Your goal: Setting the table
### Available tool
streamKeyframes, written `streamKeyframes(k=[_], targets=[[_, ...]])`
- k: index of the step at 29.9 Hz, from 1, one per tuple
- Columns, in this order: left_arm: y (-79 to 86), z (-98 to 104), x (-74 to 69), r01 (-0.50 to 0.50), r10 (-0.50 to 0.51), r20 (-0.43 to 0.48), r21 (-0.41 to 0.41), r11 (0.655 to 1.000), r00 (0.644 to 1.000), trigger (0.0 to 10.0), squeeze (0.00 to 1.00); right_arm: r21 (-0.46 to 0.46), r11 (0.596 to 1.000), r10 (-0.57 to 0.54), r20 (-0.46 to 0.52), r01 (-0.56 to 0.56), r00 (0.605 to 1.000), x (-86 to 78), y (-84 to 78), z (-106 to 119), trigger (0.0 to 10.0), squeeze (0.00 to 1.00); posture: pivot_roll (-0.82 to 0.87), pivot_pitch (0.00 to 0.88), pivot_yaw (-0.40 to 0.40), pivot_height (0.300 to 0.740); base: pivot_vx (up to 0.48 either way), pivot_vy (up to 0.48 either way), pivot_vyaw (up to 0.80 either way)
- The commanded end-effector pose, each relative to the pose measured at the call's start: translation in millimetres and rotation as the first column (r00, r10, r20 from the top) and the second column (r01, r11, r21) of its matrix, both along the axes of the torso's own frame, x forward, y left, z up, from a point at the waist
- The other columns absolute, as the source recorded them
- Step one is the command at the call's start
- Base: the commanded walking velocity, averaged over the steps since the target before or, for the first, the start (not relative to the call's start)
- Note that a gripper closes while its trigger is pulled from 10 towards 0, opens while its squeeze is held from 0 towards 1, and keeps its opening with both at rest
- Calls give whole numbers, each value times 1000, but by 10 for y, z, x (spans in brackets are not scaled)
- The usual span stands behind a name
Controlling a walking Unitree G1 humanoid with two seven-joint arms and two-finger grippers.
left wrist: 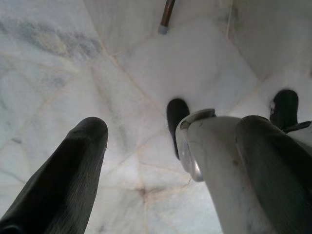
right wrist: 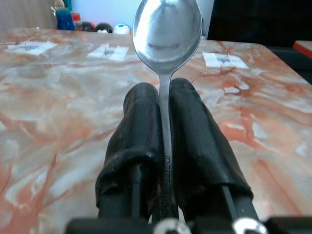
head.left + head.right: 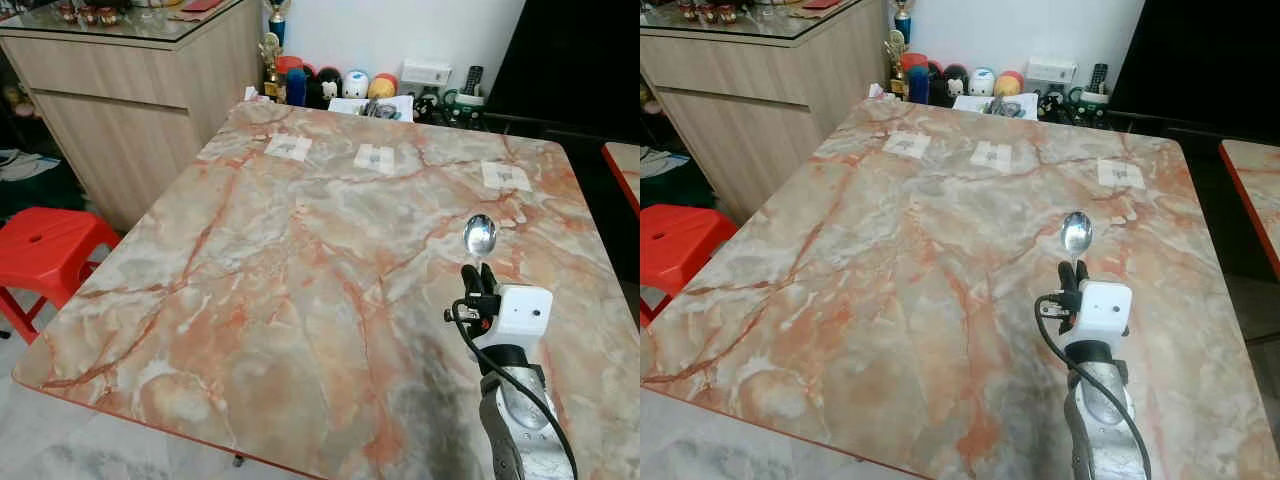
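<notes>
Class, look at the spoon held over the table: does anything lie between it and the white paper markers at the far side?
Nothing visible does. The right pincer holds the spoon, and bare table stretches to the markers.

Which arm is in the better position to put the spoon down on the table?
The right. Its gripper already has its jaws shut on the spoon above the marble table. The left gripper hangs open over the floor.
</notes>
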State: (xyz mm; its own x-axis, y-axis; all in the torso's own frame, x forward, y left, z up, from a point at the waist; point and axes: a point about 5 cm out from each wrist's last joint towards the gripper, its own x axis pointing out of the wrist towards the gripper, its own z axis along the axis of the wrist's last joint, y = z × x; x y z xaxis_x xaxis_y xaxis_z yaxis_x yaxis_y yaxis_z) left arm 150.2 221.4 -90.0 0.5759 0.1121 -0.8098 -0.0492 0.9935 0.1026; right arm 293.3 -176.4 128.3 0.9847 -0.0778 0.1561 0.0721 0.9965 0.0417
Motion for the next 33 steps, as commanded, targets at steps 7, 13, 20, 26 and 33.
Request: streamKeyframes(k=[7, 13, 20, 26, 33], targets=[[-22, -28, -44, 20, -20, -35, 9, 1000, 999, 10000, 0, -4, 1000, -30, 54, 30, 998, 11, -33, 100, 10000, 0, 9, 92, -40, 740, 0, -403, -752], [-22, -28, -44, 20, -20, -35, 9, 1000, 999, 10000, 0, -21, 1000, -19, 62, 21, 998, 19, -6, 116, 10000, 0, 9, 92, -40, 740, 0, -404, -750], [-14, -29, -52, 23, -22, -37, 10, 1000, 999, 10000, 0, -22, 1000, -19, 85, 21, 996, 17, 11, 132, 10000, 0, 9, 90, -41, 740, 0, -403, -311], [-16, -29, -51, 23, -22, -37, 12, 1000, 999, 10000, 0, -32, 999, -11, 108, 14, 994, 21, 38, 163, 10000, 0, 10, 88, -40, 740, 0, -407, 0], [-45, -30, -34, 29, -29, -38, 13, 999, 999, 10000, 0, -37, 999, -7, 124, 12, 992, 24, 51, 185, 10000, 0, 7, 80, -38, 740, 0, -409, 0]])
